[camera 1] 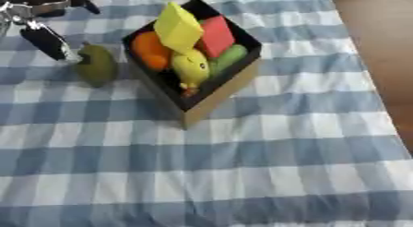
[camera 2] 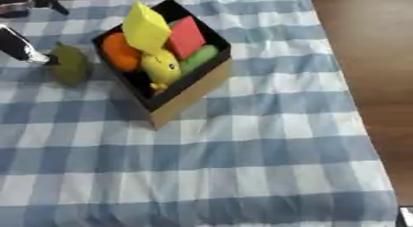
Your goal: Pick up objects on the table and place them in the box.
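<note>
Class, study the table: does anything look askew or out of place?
The yellow block sticks up tilted above the box rim instead of lying inside. One olive-green fruit sits outside on the cloth, by the left hand.

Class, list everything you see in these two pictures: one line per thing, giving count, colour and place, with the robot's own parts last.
Box: one, brown outside, black inside, on the cloth, upper middle.
Yellow block: one, yellow, sticking up out of the box.
Red block: one, red, in the box at its far side.
Orange object: one, orange, rounded, in the box at its left side.
Yellow toy: one, yellow with a dark eye, in the box near the middle.
Green object: one, light green, in the box at its right side.
Olive object: one, olive green, on the cloth left of the box.
Tablecloth: one, blue and white checks, covering the table.
Floor: brown, at right.
Left hand: one, black and silver, upper left, fingertips at the olive object.
</note>
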Controlling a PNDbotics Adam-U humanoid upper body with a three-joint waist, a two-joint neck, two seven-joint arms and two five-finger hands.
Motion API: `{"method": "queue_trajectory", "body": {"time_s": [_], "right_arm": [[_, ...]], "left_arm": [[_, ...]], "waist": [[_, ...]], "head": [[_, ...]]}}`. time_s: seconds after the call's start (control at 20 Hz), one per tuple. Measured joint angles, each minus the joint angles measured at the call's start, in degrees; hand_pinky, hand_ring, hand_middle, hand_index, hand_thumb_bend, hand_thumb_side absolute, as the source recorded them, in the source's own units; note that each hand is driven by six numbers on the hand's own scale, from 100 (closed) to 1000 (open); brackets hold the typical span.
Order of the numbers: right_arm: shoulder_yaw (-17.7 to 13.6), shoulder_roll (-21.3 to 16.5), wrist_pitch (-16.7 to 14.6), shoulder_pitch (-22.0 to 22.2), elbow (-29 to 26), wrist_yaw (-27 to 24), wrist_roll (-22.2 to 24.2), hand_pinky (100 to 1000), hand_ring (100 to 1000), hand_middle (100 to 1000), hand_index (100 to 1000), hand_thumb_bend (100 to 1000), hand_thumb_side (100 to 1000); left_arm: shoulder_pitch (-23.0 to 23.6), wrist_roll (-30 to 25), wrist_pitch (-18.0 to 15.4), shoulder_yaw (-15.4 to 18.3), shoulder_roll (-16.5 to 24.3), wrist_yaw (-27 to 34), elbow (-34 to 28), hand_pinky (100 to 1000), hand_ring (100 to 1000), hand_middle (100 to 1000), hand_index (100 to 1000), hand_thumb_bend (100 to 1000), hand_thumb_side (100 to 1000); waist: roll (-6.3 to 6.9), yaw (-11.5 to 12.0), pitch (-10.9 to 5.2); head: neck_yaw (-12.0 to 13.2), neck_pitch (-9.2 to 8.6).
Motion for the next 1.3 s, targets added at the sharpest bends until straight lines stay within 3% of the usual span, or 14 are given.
{"method": "queue_trajectory", "body": {"time_s": [0.45, 0.8, 1.0, 1.05, 1.15, 1.3], "right_arm": [[0.0, 0.0, 0.0, 0.0, 0.0, 0.0, 0.0, 1000, 1000, 297, 994, 100, 480], [0.0, 0.0, 0.0, -0.3, 0.0, 0.1, 0.0, 1000, 1000, 294, 994, 100, 480], [0.0, 0.2, 0.0, -0.3, 0.0, 0.1, 0.0, 1000, 1000, 294, 994, 100, 480], [0.0, 0.3, 0.0, -0.3, 0.0, 0.1, 0.0, 1000, 1000, 291, 995, 100, 478], [0.0, 0.4, 0.1, -0.4, 0.0, 0.2, 0.1, 1000, 1000, 290, 995, 100, 480], [0.0, 0.5, 0.1, -0.5, 0.0, 0.3, 0.1, 1000, 1000, 290, 995, 100, 480]], "left_arm": [[-0.1, -0.4, -0.4, -0.2, -1.0, -3.7, 5.5, 913, 959, 838, 904, 590, 335], [-0.1, 0.1, -0.4, -0.2, -2.3, -5.2, 8.1, 897, 936, 820, 893, 511, 341], [-0.1, 0.9, 0.2, 0.1, -3.0, -5.6, 9.0, 897, 936, 820, 893, 511, 341], [-0.1, 1.1, 0.3, 0.1, -3.0, -5.7, 9.1, 889, 925, 811, 889, 449, 374], [-0.1, 1.7, 0.9, 0.5, -3.4, -5.8, 9.6, 887, 920, 808, 888, 437, 389], [-0.1, 2.7, 2.0, 0.8, -4.4, -6.3, 10.2, 875, 909, 800, 883, 480, 361]], "waist": [[0.00, -0.1, 0.00], [0.00, -0.2, 0.00], [-0.34, -0.3, 0.00], [-0.34, -0.3, 0.00], [-0.34, -0.3, 0.00], [-0.34, -0.4, 0.00]], "head": [[0.1, 0.00], [0.3, 0.00], [0.3, 0.00], [0.3, 0.00], [0.3, 0.00], [0.4, 0.00]]}}
